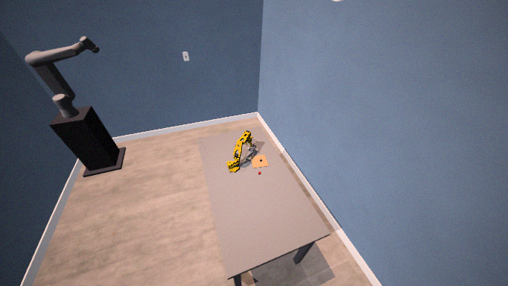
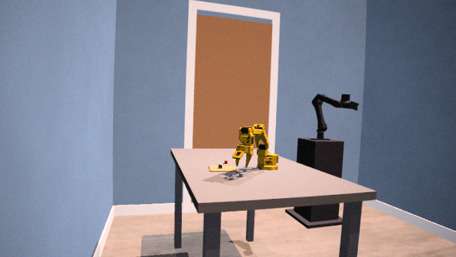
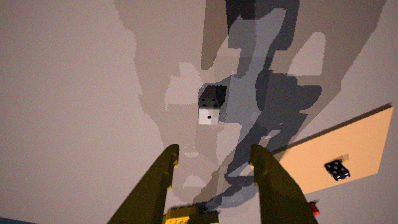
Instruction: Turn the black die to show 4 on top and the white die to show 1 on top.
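My gripper [image 3: 214,148] [image 2: 243,164] is open and empty, hanging a little above the table. The white die [image 3: 210,116] lies on the bare table just ahead of the fingertips, off the mat, in the arm's shadow. The face turned to the wrist camera shows one pip. The orange mat [image 3: 360,140] [image 1: 256,164] [image 2: 212,168] lies flat to the right. The black die [image 3: 337,170] [image 1: 261,159] [image 2: 220,166] sits on it. The red die [image 3: 313,206] [image 1: 259,173] [image 2: 225,162] lies on the table just off the mat.
The yellow arm's base [image 1: 233,166] [image 2: 267,162] stands on the grey table [image 1: 253,208] near its far end. A dark arm on a black pedestal [image 1: 87,139] [image 2: 319,157] stands on the floor, away from the table.
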`<state>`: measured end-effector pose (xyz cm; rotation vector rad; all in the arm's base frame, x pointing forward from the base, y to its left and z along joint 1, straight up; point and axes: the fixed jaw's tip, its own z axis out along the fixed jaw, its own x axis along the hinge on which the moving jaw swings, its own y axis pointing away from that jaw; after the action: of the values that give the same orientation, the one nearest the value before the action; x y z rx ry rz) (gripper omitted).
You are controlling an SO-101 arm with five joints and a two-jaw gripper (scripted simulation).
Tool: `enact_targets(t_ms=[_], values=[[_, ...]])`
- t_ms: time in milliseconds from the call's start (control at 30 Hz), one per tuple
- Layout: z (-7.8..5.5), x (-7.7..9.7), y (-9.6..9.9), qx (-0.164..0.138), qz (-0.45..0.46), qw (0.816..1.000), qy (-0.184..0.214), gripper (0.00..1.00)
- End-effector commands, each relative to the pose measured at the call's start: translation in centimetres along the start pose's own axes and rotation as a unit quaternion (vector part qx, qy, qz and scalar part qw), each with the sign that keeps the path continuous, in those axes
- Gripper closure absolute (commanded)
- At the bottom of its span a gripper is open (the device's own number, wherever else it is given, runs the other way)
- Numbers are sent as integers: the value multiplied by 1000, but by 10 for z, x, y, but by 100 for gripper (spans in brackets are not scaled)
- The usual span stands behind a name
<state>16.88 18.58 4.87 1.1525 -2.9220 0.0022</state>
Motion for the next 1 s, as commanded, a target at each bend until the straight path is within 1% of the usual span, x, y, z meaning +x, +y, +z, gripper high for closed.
enact_targets(t_ms=[0, 167, 333, 400, 867, 967], values=[[-13, -5, 3, -2, -1, 1000, -30, 75], [-10, -5, 3, -2, -1, 1000, -28, 75], [-4, -6, 3, -2, -1, 1000, -27, 75], [-4, -6, 3, -2, -1, 1000, -27, 75], [20, -7, 3, -2, -1, 1000, -24, 75], [22, -7, 3, -2, -1, 1000, -24, 75]])
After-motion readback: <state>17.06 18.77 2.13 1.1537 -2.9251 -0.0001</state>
